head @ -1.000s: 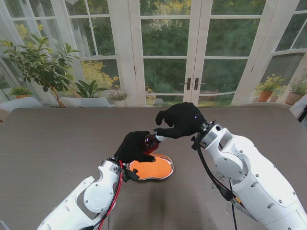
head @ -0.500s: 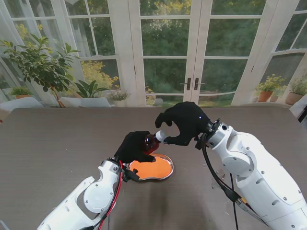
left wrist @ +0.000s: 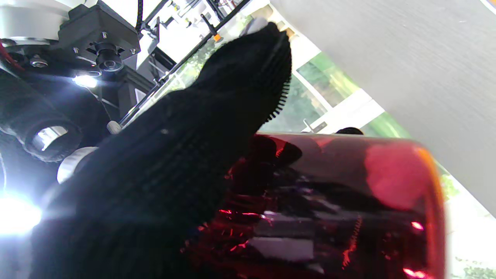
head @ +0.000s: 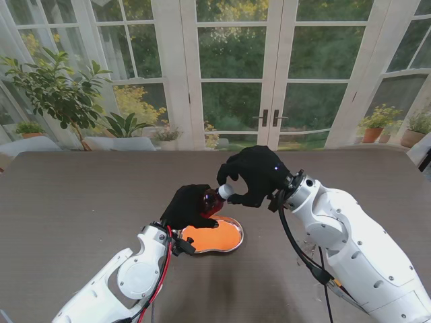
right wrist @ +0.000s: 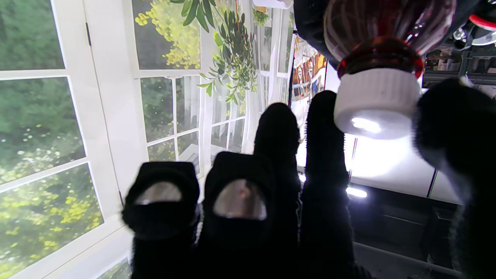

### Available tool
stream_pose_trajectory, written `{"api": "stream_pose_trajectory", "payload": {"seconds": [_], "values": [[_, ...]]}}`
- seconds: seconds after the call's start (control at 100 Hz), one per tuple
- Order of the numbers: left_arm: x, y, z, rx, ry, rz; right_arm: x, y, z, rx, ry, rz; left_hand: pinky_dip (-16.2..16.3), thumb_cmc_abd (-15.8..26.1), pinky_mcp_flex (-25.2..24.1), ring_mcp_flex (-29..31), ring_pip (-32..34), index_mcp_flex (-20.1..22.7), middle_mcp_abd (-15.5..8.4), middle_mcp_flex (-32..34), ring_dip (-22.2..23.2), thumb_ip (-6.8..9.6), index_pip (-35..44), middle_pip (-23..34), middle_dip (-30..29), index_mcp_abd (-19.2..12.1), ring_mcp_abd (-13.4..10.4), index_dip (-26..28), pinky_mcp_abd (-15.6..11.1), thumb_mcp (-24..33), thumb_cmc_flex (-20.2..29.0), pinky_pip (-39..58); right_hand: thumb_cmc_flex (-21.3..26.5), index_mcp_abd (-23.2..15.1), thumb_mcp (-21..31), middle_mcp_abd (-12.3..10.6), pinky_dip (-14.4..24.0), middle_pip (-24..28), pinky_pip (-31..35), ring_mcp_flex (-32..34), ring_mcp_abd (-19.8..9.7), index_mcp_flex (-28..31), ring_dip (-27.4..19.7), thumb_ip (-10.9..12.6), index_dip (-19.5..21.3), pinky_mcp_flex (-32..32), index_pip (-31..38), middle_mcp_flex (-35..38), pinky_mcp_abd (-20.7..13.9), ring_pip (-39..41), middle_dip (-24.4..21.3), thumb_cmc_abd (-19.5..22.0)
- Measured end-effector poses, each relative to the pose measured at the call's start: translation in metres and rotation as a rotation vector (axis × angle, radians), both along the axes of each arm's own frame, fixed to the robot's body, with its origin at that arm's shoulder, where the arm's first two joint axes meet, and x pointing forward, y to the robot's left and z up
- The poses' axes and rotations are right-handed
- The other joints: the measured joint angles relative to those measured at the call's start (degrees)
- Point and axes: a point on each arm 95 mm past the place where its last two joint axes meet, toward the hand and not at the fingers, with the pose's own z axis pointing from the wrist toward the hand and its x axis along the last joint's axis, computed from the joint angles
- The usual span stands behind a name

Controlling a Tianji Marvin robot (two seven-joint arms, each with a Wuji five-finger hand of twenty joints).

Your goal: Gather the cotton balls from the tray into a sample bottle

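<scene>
Left hand [head: 188, 205] grips bottle [head: 212, 200] over tray [head: 231, 242]; right hand [head: 252, 173] fingers pinch white cap [head: 225, 192], now on. Cotton ball visibly collected; capping under way.

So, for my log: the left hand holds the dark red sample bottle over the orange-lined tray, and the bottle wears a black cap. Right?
Not quite: the ribbed plastic cap is white, as the right wrist view shows. The left hand does hold the dark red sample bottle over the orange-lined metal tray.
</scene>
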Motion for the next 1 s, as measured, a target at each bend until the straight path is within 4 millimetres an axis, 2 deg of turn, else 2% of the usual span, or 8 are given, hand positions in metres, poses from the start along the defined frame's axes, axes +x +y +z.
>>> {"api": "stream_pose_trajectory", "payload": {"seconds": [0.08,0.17,0.37,0.54,0.74,0.84,0.92,1.0], "values": [[0.0,0.0,0.0,0.0,0.0,0.0,0.0,0.001,0.0,0.004,0.002,0.001,0.0,0.0,0.0,0.0,0.0,0.0,0.0,0.0,0.0,0.0,0.0,0.0,0.0,0.0,0.0,0.0,0.0,0.0,0.0,0.0,0.0,0.8,0.0,-0.2,0.0,0.0,0.0,0.0,0.0,1.3,0.5,-0.3,0.0,0.3,0.0,0.7,0.0,1.1,0.0,0.0],[0.0,0.0,0.0,0.0,0.0,-0.001,0.0,0.001,0.0,0.007,0.003,0.003,0.0,0.0,0.0,0.0,0.0,0.0,0.0,0.0,0.0,0.0,0.0,0.0,0.0,0.0,0.0,0.0,0.0,0.0,0.0,0.0,0.1,1.8,0.0,-0.3,0.0,0.3,0.3,0.0,0.0,2.2,0.9,-2.7,0.0,0.8,0.6,1.6,0.1,2.2,0.0,0.0],[0.0,0.0,0.0,-0.001,0.0,-0.001,-0.001,0.003,-0.002,0.01,0.014,-0.001,0.0,0.0,0.0,0.0,0.0,0.0,0.0,0.0,0.0,0.0,0.0,0.0,0.0,-0.1,0.0,0.0,0.0,0.0,0.0,0.0,-0.3,3.6,0.0,-0.5,0.0,0.6,1.1,0.5,0.7,4.3,1.9,-4.4,-2.2,2.2,3.2,4.2,0.7,5.1,0.3,0.9],[0.0,0.0,-0.001,0.0,0.0,0.001,0.0,0.006,-0.002,-0.003,0.029,-0.03,0.0,0.0,0.0,0.0,0.0,0.0,0.0,0.0,0.0,0.0,0.0,0.0,0.0,-0.1,0.0,0.0,0.0,0.0,0.0,0.0,-2.5,4.2,-2.6,-0.5,0.0,0.7,2.1,0.7,1.6,7.1,3.2,-3.7,-2.8,3.6,4.4,7.0,2.0,8.1,0.9,8.9],[0.0,0.001,-0.001,0.001,0.0,0.003,0.001,0.008,-0.002,-0.022,0.047,-0.069,0.0,0.0,0.0,0.0,0.0,0.0,0.0,0.0,0.0,0.0,0.0,0.0,0.0,0.0,0.0,0.0,0.0,0.0,0.0,0.0,-4.6,4.4,-7.7,-0.5,0.0,4.1,3.2,0.8,2.3,10.1,4.9,-2.9,-0.1,5.5,6.0,8.9,2.8,10.7,2.3,19.1],[0.001,0.002,-0.001,0.0,0.001,0.004,0.001,0.009,-0.002,-0.037,0.06,-0.084,0.0,0.0,0.0,0.0,0.0,0.0,0.0,0.0,0.0,0.0,0.0,0.0,0.0,0.0,0.0,0.0,0.0,0.1,0.0,0.0,-5.3,4.4,-10.9,-0.3,0.0,7.4,3.5,0.8,2.6,11.4,5.3,-2.3,0.7,6.3,7.8,9.0,2.9,11.9,2.3,25.5],[0.0,0.002,-0.001,0.0,0.001,0.005,0.001,0.01,-0.003,-0.049,0.068,-0.094,0.0,0.0,0.0,0.0,0.0,0.0,0.0,0.0,0.0,0.0,0.0,0.0,0.0,0.0,0.0,0.0,0.0,0.1,0.0,0.0,-5.8,4.4,-13.6,-0.2,0.0,9.3,3.6,0.8,3.1,12.3,5.7,-0.7,0.9,6.6,9.5,9.5,3.6,12.4,2.1,34.1],[0.0,0.002,-0.001,0.0,0.001,0.005,0.001,0.01,-0.004,-0.057,0.079,-0.099,0.0,0.0,0.0,0.0,0.0,0.0,0.0,0.0,0.0,0.0,0.0,0.0,0.0,0.0,0.0,0.0,0.0,0.1,0.0,0.0,-6.6,4.4,-14.2,0.0,0.0,10.7,3.7,0.8,3.6,12.7,5.7,-0.5,1.0,6.7,10.7,9.6,4.2,12.8,1.7,39.6]]}}
